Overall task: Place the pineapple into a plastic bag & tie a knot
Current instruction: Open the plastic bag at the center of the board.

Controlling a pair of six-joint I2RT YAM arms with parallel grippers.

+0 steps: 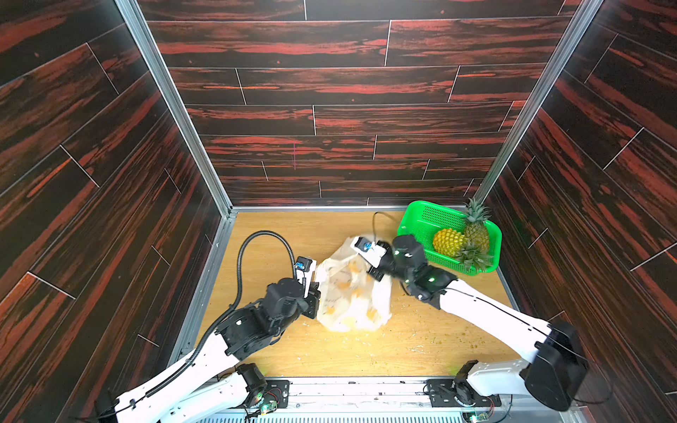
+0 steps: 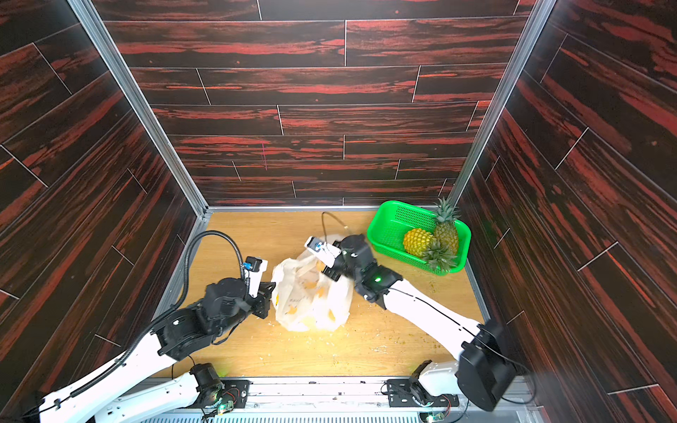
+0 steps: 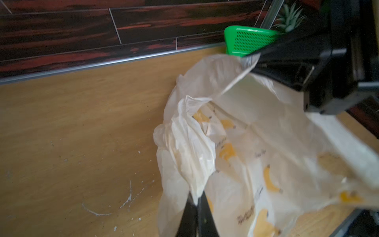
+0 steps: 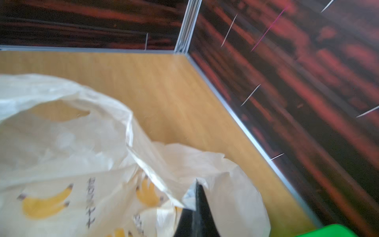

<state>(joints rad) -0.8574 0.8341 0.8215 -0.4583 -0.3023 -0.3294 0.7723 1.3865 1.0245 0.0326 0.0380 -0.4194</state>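
The white plastic bag, printed with yellow bananas, stands bulging in the middle of the wooden floor. My left gripper is shut on a bunched fold at the bag's left edge. On the bag's upper right rim, my right gripper is shut on the thin plastic, pulling it taut. One pineapple lies in the green basket and a second pineapple lies in it too, beside the first. What fills the bag I cannot tell. A knot is not in view.
The green perforated basket sits at the back right corner against the wall. Dark wood-pattern walls close in three sides. Small crumbs and white smears dot the floor near the bag.
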